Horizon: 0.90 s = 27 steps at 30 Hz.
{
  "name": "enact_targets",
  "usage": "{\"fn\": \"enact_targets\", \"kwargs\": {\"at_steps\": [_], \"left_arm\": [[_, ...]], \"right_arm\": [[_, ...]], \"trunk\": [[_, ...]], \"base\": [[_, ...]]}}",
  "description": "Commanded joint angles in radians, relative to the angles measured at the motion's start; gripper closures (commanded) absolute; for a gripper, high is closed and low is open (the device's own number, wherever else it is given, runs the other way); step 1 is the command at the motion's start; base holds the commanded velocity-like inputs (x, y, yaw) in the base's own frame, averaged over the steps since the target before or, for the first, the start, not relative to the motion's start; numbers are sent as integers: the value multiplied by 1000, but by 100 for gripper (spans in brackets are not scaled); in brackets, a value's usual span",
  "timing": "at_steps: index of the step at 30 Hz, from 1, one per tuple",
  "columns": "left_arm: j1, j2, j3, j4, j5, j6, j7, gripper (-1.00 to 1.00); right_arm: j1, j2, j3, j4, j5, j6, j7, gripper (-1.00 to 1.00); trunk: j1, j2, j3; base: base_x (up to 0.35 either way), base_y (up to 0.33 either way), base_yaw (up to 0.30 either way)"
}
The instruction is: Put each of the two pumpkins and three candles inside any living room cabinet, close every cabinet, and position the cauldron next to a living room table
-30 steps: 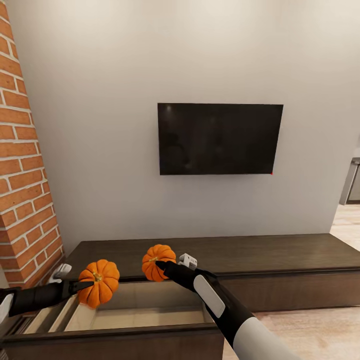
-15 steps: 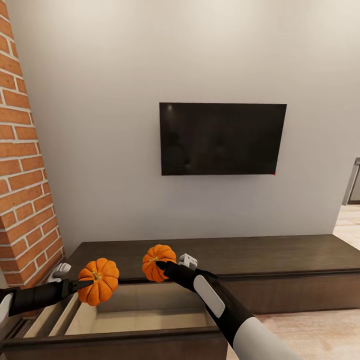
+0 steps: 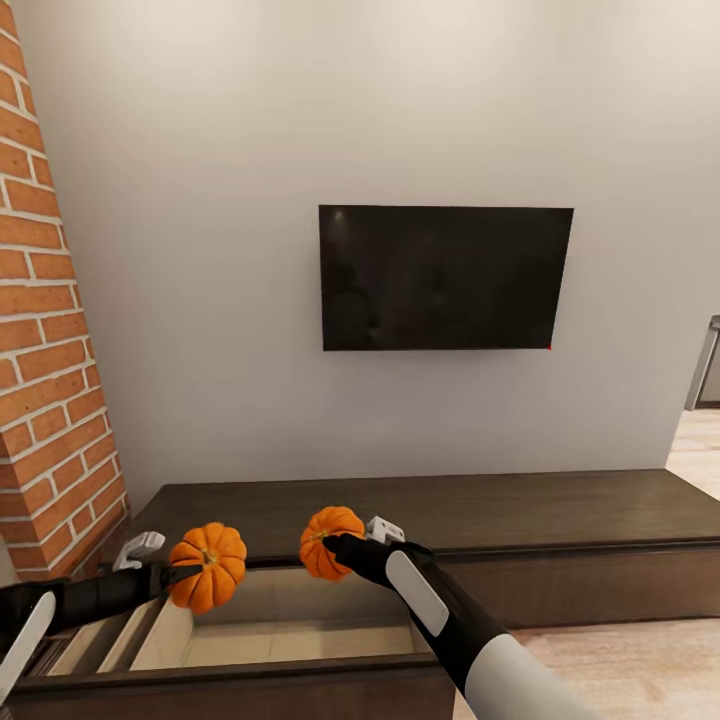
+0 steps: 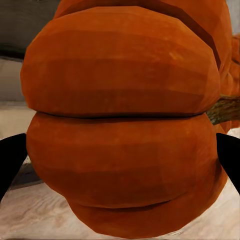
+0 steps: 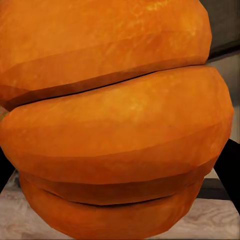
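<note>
The left gripper [image 3: 172, 575] held one pumpkin [image 3: 208, 580] tight between its black fingers [image 4: 11, 165]. The right gripper [image 3: 335, 545] squeezed the other pumpkin [image 3: 330, 541] the same way. Both pumpkins hung in the air over the open drawer [image 3: 290, 625] of the long brown cabinet [image 3: 560, 520]. The two pumpkins were near each other but not touching. A dark TV [image 3: 445, 277] hung on the wall above, and a brick wall [image 3: 50, 330] stood at the left.
</note>
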Motion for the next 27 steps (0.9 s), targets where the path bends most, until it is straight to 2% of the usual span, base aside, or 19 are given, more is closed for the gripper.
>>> {"fn": "enact_targets", "kwargs": {"at_steps": [1,4,8,27], "left_arm": [[-1,-7,1,-1,11,5,23,100],[-6,-17,1,1,13,2,57,100],[-8,-18,0,0,14,1,63,100],[-9,-17,-1,-1,15,3,60,100]], "right_arm": [[-1,0,1,-2,-10,2,-10,100],[-1,0,16,-3,-10,3,-12,100],[-1,0,44,-3,-10,3,-12,100],[-1,0,49,-2,-10,0,-12,100]], "trunk": [[0,-1,-1],[0,-1,-1],[0,-1,-1],[0,-1,-1]], "base": [[15,0,0],[99,-53,0],[104,-98,0],[69,45,0]]}}
